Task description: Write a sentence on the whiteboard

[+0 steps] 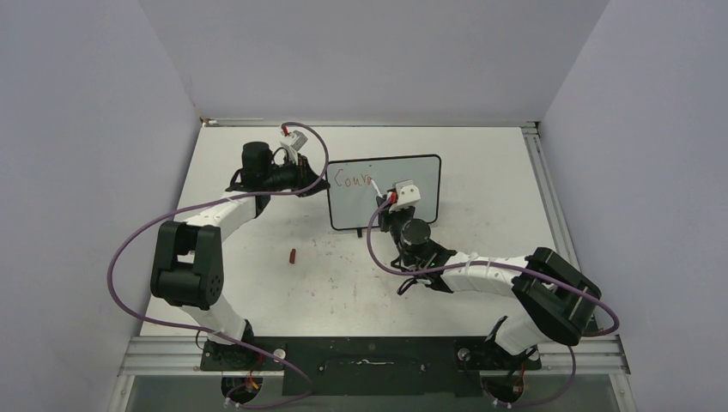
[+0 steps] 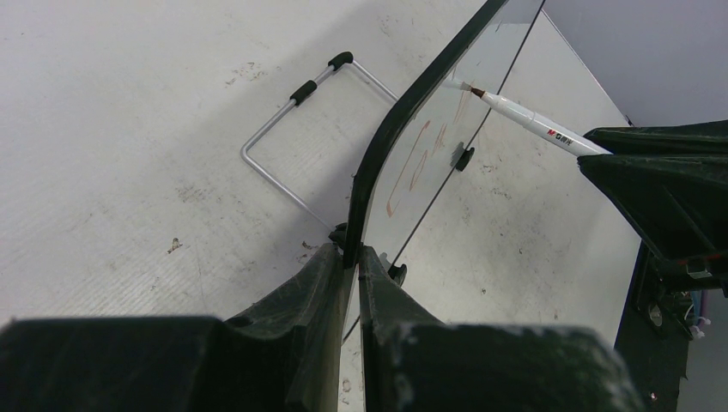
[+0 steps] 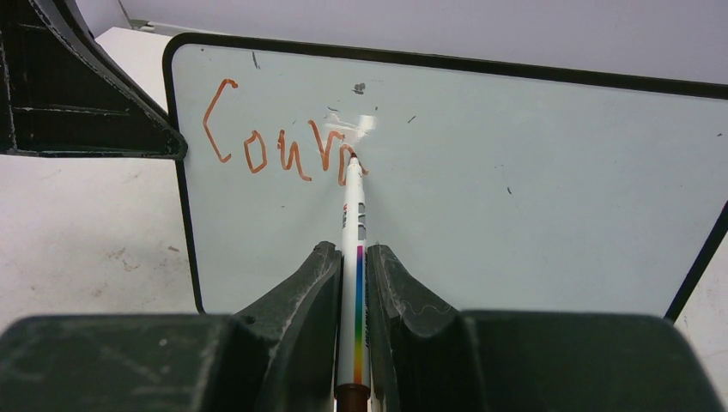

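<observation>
- The sentence (image 3: 279, 142) was only begun: red letters reading roughly "Cour", with one more stroke half made, ran along the upper left of the board face.
- The whiteboard (image 3: 532, 189) stood upright in the far half of the desk (image 1: 481, 189), about midway between its left and right edges, with the written side facing the near edge.
- Its thin black frame had rounded corners, and a small black foot showed at the bottom edge in the left wrist view.
- A white marker (image 3: 354, 223) with a rainbow stripe down its barrel had its tip touching the board, right at the end of the last red stroke.
- The right pincer (image 3: 353, 257) was closed tight on that marker, with one finger on each side of the barrel, and pointed at the board from the near side.
- The left pincer (image 2: 352, 257) was clamped on the whiteboard's left edge, with the frame pinched between its two fingers.
- A bent wire stand (image 2: 292, 146) with two black sleeves lay flat on the desk behind the board, seen from the left wrist.
- A small red piece (image 1: 293, 255) lay on the desk, on the near side of the board's lower left corner and well apart from it, between the two arms.
- Purple cables looped along both arms.
</observation>
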